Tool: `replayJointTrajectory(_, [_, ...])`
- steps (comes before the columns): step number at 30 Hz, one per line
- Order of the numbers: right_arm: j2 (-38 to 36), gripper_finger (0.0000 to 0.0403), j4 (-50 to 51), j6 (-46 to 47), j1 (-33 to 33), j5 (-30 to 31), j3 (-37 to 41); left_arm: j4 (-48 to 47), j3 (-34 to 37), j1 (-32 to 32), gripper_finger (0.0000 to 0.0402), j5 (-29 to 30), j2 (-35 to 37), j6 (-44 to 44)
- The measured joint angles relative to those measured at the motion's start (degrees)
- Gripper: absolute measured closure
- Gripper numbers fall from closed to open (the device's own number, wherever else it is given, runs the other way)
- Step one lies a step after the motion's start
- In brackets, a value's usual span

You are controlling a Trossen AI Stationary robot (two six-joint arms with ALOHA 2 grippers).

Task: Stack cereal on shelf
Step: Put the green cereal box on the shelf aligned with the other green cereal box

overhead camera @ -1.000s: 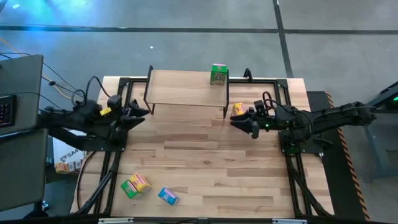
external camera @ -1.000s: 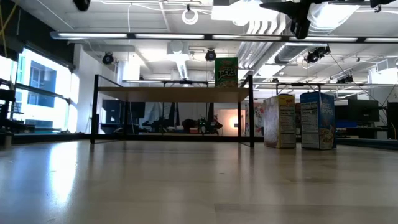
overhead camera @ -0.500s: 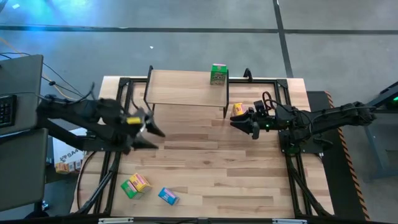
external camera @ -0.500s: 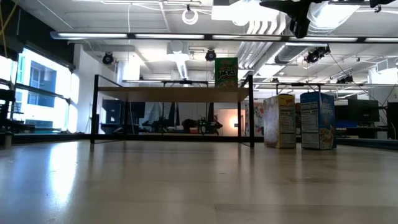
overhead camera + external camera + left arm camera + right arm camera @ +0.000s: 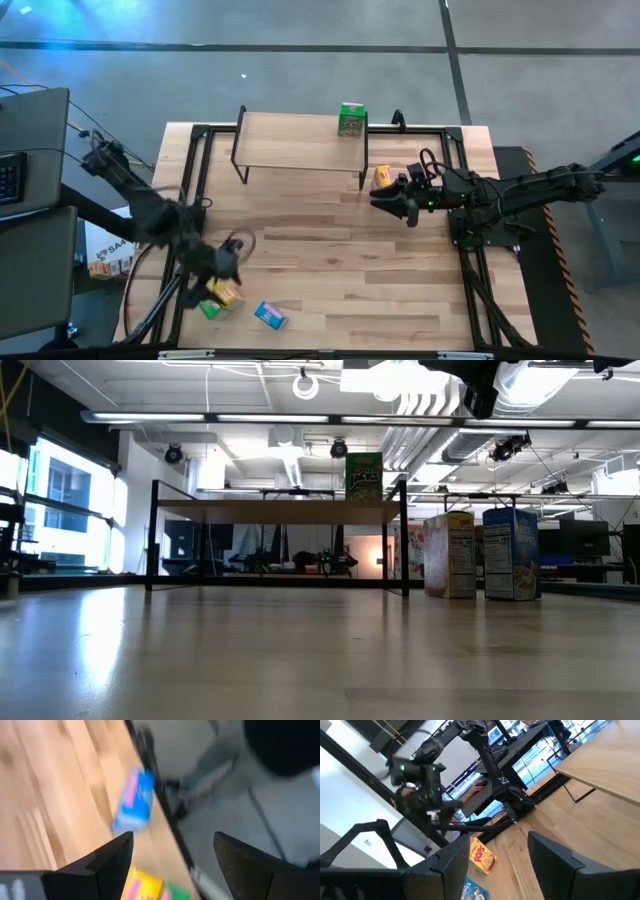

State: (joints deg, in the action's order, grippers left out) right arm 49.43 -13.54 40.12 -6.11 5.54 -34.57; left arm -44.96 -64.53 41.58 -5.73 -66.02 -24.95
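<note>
A wood table seen from above, with a low wooden shelf along its far edge. One green cereal box already stands upright on the shelf's right end. A yellow cereal box and a blue cereal box stand upright on the table just right of the shelf; the overhead camera shows only the yellow one clearly.

Three more boxes lie near the table's front-left corner: a yellow box with red marks, a green box touching it, and a blue box slightly apart to the right.

The left gripper hangs just behind this cluster, its fingers spread apart and empty; its wrist camera looks down on the blue box, with yellow and green at the frame edge. The left arm is plainly nearer these boxes.

The right gripper hovers beside the shelf's right legs, fingers apart, empty.
</note>
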Motion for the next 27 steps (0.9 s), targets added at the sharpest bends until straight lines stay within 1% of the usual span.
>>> replayJointTrajectory(3, [0.0, 0.0206, 0.1, -0.1, 0.0, 0.0, 0.0, -4.3, 0.0, 4.2, 0.0135, 0.3, -2.5, -1.8])
replayJointTrajectory(6, [0.0, 0.0206, 0.5, -0.1, 0.0, 0.0, 0.0, -4.7, 0.0, 8.6, 0.0135, 0.3, -4.4, -5.0])
replayJointTrajectory(9, [0.0, 0.0206, 0.5, -0.1, 0.0, 0.0, 0.0, -4.8, 0.0, 12.8, 0.0135, 0.5, -5.9, -6.3])
replayJointTrajectory(11, [0.0, 0.0206, 0.6, -0.2, 0.0, 0.0, 0.0, -5.8, 0.0, 15.2, 0.0135, 2.4, -7.1, -6.4])
replayJointTrajectory(14, [0.0, 0.0206, 0.6, -0.2, 0.0, 0.0, 0.0, -7.7, 0.0, 18.0, 0.0135, 6.7, -9.1, -5.9])
replayJointTrajectory(17, [0.0, 0.0206, 0.6, -0.3, 0.0, 0.1, 0.0, -10.0, 0.0, 19.7, 0.0135, 9.2, -11.4, -3.0])
replayJointTrajectory(20, [0.0, 0.0206, 0.6, -0.2, 0.0, 0.9, 0.0, -12.1, 0.0, 20.7, 0.0135, 11.0, -13.3, -1.9])
replayJointTrajectory(27, [0.0, 0.0206, 0.8, -0.1, 0.0, 0.9, 0.0, -12.3, 0.0, 22.4, 0.0135, 12.3, -15.8, -0.9])
